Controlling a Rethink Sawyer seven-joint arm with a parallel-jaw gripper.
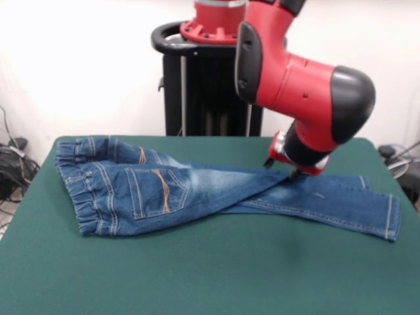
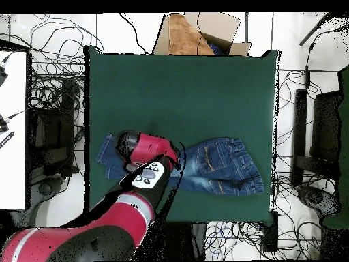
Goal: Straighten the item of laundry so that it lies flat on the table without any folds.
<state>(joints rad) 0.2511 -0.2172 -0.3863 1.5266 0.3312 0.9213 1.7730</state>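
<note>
The item of laundry [image 1: 170,190], a small pair of blue jeans, lies across the middle of the green table [image 1: 197,275]. Its gathered waistband is at the left and the leg cuffs reach far to the right. A back pocket with orange stitching faces up. The two legs overlap and the seat is creased and folded over. My gripper [image 1: 281,169] points down at the upper edge of the legs, touching or just above the denim. In the overhead view the jeans [image 2: 218,167] show on the table [image 2: 184,89], with the red arm [image 2: 146,153] covering their middle and hiding the gripper.
A cardboard box [image 2: 198,34] sits past the table edge opposite the robot's base. Cables and dark stands surround the table on the floor. The jeans lie on the half of the table towards the robot.
</note>
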